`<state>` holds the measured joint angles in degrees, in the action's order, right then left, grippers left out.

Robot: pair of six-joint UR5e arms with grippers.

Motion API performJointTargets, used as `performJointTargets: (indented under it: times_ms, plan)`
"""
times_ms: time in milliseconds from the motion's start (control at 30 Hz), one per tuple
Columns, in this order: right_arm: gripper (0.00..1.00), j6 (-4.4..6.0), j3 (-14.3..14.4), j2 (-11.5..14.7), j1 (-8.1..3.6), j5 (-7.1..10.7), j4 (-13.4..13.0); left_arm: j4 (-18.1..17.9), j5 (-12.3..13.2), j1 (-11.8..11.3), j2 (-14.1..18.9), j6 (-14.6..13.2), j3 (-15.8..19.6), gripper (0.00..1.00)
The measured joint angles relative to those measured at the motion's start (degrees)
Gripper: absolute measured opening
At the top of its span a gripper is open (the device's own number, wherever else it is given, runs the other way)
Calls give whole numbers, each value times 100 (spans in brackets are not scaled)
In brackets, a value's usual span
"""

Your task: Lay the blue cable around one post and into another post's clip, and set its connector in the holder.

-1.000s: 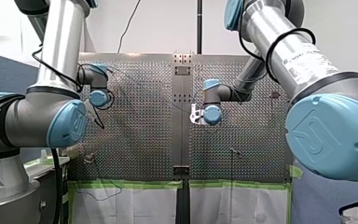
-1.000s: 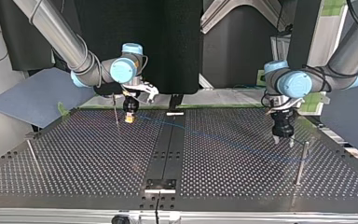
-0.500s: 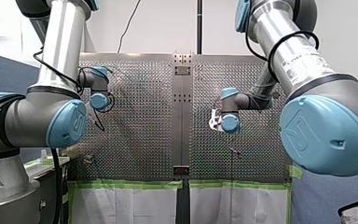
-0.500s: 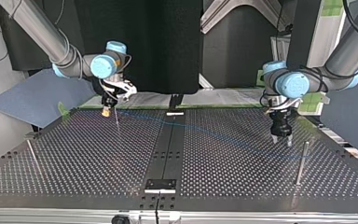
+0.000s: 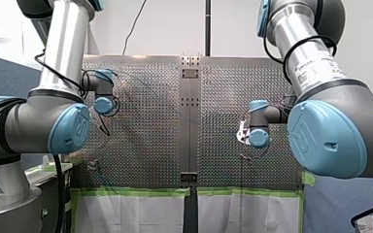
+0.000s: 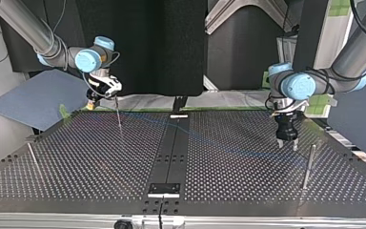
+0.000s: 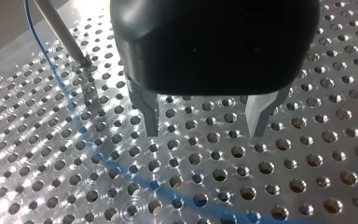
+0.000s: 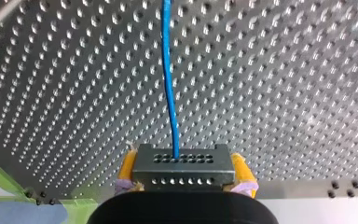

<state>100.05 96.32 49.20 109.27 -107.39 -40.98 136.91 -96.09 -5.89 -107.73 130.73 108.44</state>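
In the top view a thin post [image 6: 118,117] stands just beside my right hand [image 6: 91,106], which clamps the connector [image 8: 182,169] at the far edge of the surface [image 6: 76,162]. From there the blue cable [image 8: 167,70] crosses the middle, low over the holes, to near my left hand [image 6: 287,144]. That hand's fingers are spread, with bare surface between them. Another post [image 6: 308,162] stands near it toward the view's right, and a third post [image 6: 33,160] stands well apart at the view's left

The connector [image 8: 182,170] sits between the fingers of the right gripper [image 8: 182,161], and the cable [image 8: 168,70] runs ahead from it over the table [image 8: 284,93]. Near the left gripper [image 7: 205,133], the cable hangs above the table just beside a post [image 7: 60,32].
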Motion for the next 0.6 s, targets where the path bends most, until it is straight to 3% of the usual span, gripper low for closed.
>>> performJointTargets:
  times_ms: [200,467,600]
  plan:
    - [0,90,298,-2,-298,166,-298,4,-24,1,2,-4,0,92]
    - [0,182,675,-15,-674,205,-658,11,-28,-11,2,-4,1,92]
    - [0,286,877,-109,-877,256,-811,12,-23,-13,-1,-4,2,92]
